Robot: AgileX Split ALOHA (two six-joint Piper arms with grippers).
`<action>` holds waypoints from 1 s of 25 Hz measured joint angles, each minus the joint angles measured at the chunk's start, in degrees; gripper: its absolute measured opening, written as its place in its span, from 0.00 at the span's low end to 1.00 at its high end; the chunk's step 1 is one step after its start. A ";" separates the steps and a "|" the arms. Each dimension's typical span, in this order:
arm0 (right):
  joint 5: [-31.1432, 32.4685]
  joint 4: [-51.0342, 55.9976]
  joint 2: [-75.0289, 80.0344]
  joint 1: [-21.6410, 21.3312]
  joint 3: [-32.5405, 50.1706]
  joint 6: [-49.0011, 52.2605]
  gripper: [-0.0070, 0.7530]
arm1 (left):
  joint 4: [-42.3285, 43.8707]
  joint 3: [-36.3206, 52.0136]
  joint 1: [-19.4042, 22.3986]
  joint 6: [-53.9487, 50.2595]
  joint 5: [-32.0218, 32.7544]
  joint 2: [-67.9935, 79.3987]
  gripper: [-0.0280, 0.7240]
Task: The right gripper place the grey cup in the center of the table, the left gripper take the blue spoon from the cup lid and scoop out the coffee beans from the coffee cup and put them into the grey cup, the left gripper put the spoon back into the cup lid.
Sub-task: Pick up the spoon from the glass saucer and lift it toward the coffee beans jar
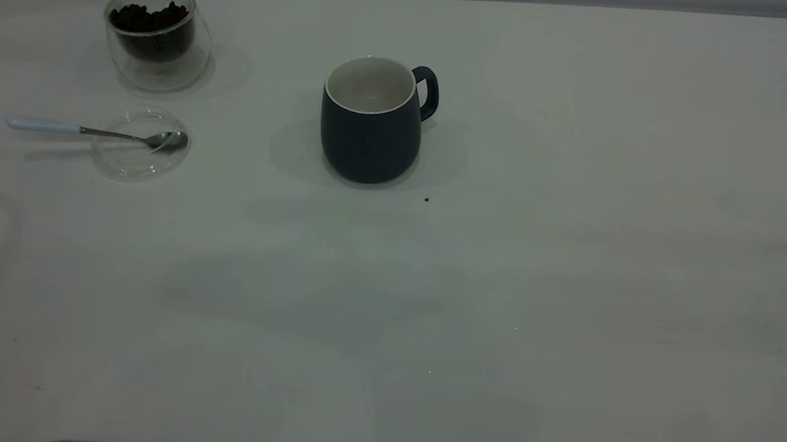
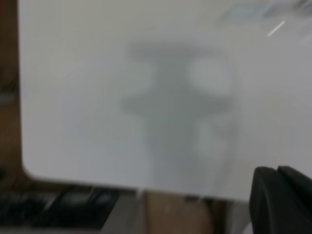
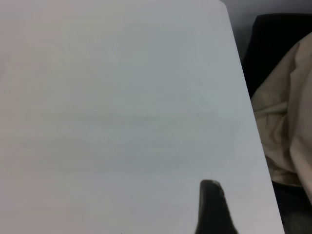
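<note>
Exterior view: the tabletop (image 1: 570, 298) lies mostly bare. The grey cup (image 1: 371, 128) stands near its center, white inside showing. Far left, the coffee cup (image 1: 158, 37) holds coffee beans (image 1: 148, 19). Just nearer, the blue spoon (image 1: 91, 131) rests its bowl on the cup lid (image 1: 138, 145). The left end effector is shut; whether the right one is apart or together cannot be told.

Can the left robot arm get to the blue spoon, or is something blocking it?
Probably yes. The blue spoon lies with its bowl on the cup lid and its handle sticking out over bare table. The coffee cup and grey cup stand apart from it. The left gripper is away from them.
</note>
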 joint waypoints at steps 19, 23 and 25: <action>0.00 0.00 0.00 0.00 0.00 0.00 0.61 | 2.19 4.19 0.00 -11.39 -36.77 16.48 0.09; 0.00 0.00 0.00 0.00 0.00 0.00 0.61 | 2.41 4.15 0.00 -9.25 -40.50 16.88 0.22; 0.00 0.00 0.00 0.00 0.00 0.00 0.61 | 2.41 4.15 0.00 -8.00 -40.50 17.52 0.34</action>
